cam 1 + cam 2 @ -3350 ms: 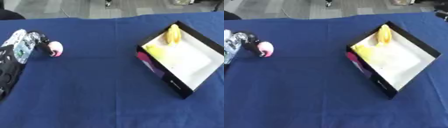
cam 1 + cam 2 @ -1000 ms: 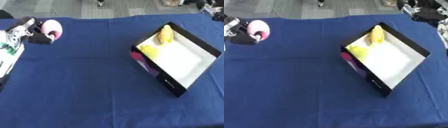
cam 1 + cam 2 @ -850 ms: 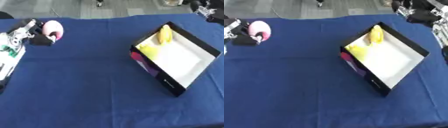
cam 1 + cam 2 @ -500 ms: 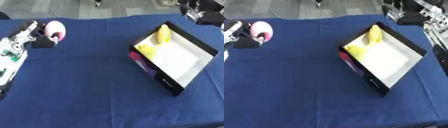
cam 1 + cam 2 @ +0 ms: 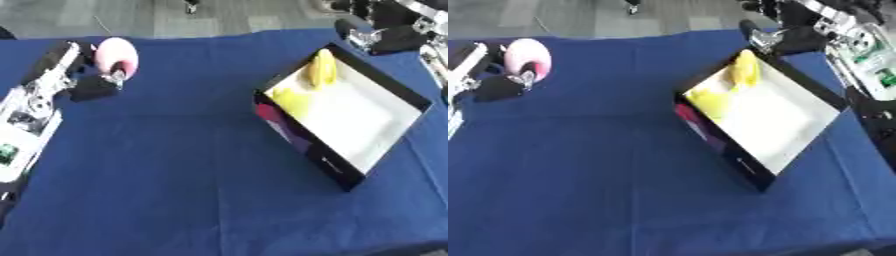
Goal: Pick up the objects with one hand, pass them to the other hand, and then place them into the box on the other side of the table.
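**Pink piece held at the far left, box away to the right**

While my left hand [image 5: 83,75] sits up near the far left corner of the blue table [image 5: 175,175], its fingers are curled round a pink rounded object [image 5: 115,56], which I hold at the fingertips. The pink piece is well apart from the box [image 5: 346,117], to the box's left and about level with its far end. It hangs well clear of the cloth.

Box: black-walled, white floor, set askew on the right half of the table. Inside, against its far corner, lie yellow pieces [image 5: 313,80], one long and curved like a banana, another paler lump nearer the left wall. A magenta patch shows on the outside of that left wall.

My right hand [image 5: 785,35] comes in from the upper right and hangs just beyond the far corner of the box. Dark fingers show, bent somewhat; they are open. Nothing visible in them.
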